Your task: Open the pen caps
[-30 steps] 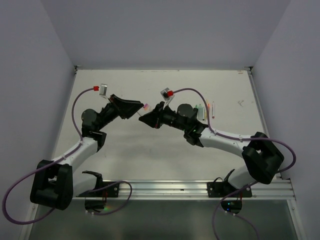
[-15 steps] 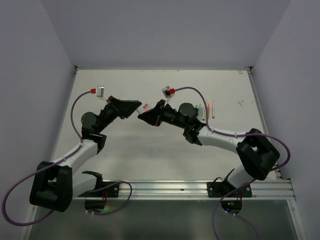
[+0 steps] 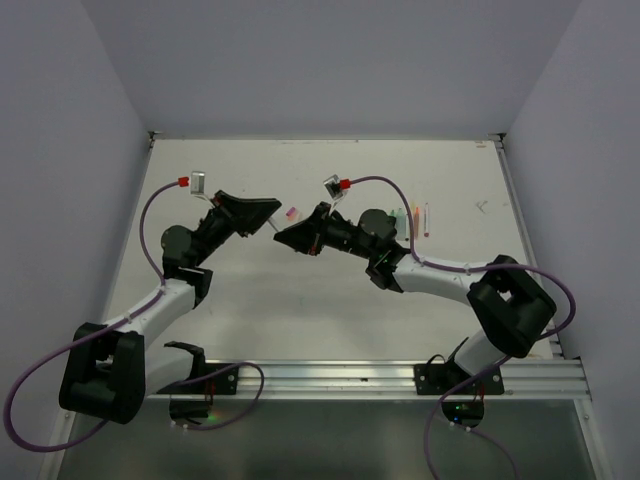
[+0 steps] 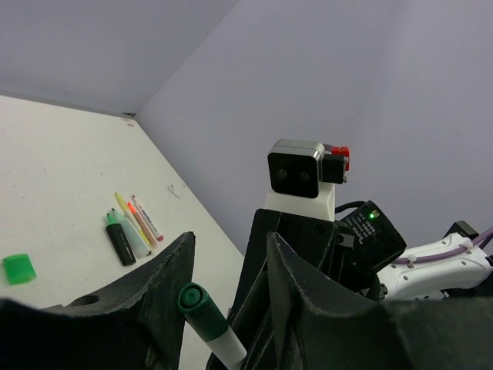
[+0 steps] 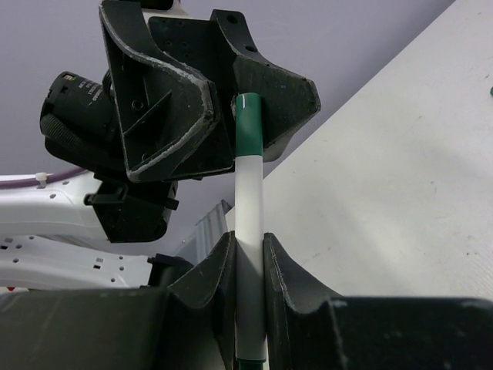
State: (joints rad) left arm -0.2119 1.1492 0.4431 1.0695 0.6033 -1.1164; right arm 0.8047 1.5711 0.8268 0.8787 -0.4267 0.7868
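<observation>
Marker [image 5: 249, 202] with a smooth, round white barrel is clenched by the right pincer [image 5: 248, 240] above the matte white surface [image 3: 330, 300]. Its dark green cap [image 5: 248, 123], a short cylinder with a flat end, is fitted on it and is placed between the black, rough-edged fingers of the left pincer [image 4: 229, 240]. This pincer is released: the cap is seen beside one finger, with a gap to the other. Well apart, slim pens [image 4: 131, 227] are laid side by side on the surface, near a bright green block [image 4: 18, 268].
</observation>
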